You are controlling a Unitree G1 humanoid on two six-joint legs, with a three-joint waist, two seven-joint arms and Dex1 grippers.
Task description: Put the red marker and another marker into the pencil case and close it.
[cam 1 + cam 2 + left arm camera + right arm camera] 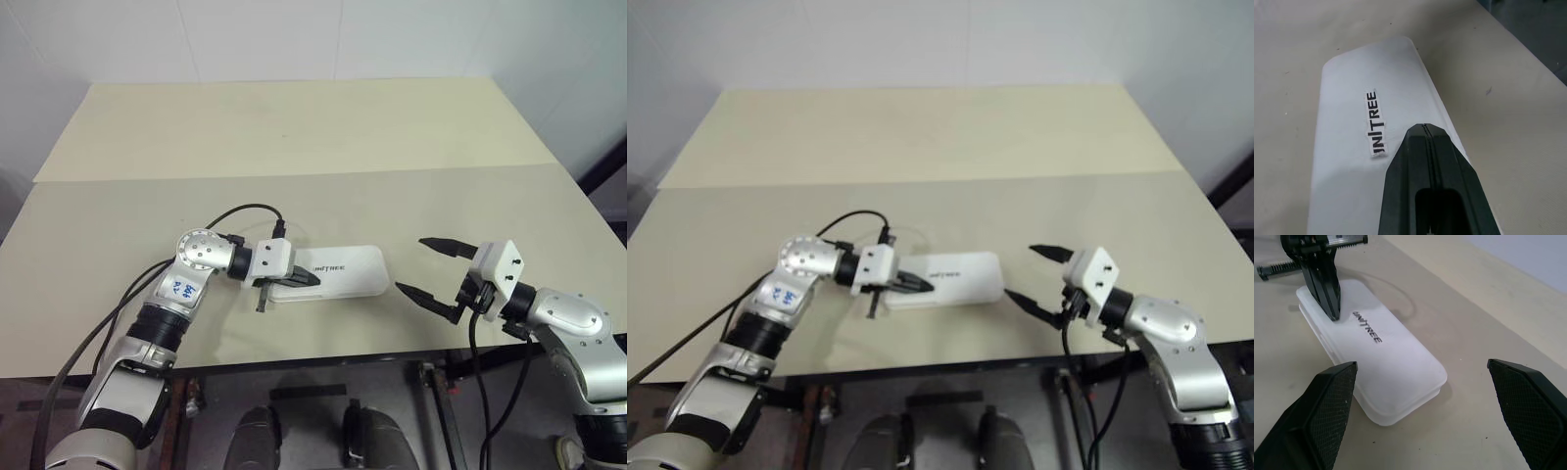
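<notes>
White pencil case with dark lettering lies on a beige table.

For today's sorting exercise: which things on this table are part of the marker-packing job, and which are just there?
Part of the job:
- case, white, lid down
- left gripper, shut, tips on the lid
- right gripper, open, beside the case, not touching it

Just there:
- table
- black cable by the left wrist

No markers can be seen on the table.

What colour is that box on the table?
White pencil case, dark lettering on its lid; clearest in the right wrist view.
</notes>
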